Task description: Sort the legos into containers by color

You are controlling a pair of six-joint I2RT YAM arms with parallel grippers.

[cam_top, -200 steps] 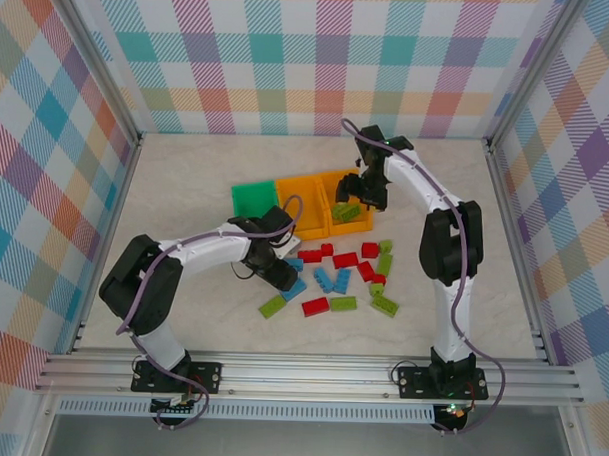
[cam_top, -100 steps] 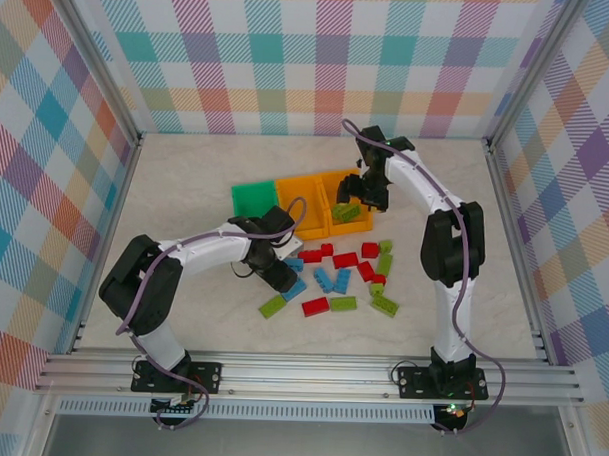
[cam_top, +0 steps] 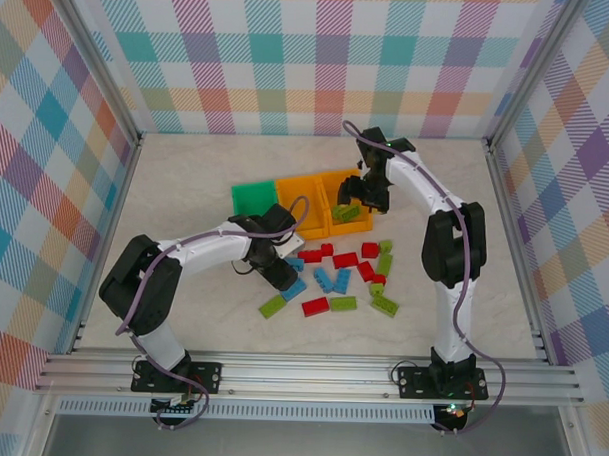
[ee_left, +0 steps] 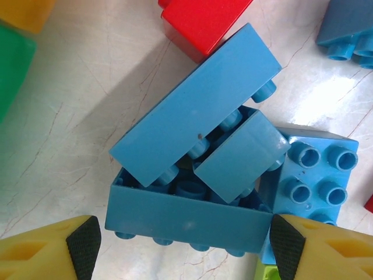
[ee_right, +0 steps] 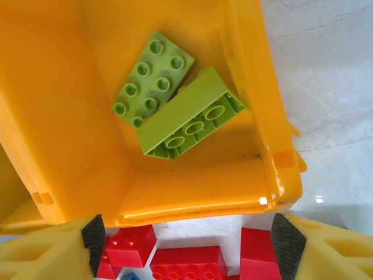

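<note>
I see blue legos [ee_left: 192, 169] piled on surface [ee_left: 70, 87], left end effector [ee_left: 184, 248] spread wide astride pile, gripping nothing. Two lime legos [ee_right: 186, 116] lie inside right orange container [ee_right: 58, 116]; right end effector [ee_right: 189, 240] above near rim, open, empty.

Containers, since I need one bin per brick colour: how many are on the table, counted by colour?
Green: 1, the green container
Orange: 2, the left orange container and the right orange container
Total: 3
</note>
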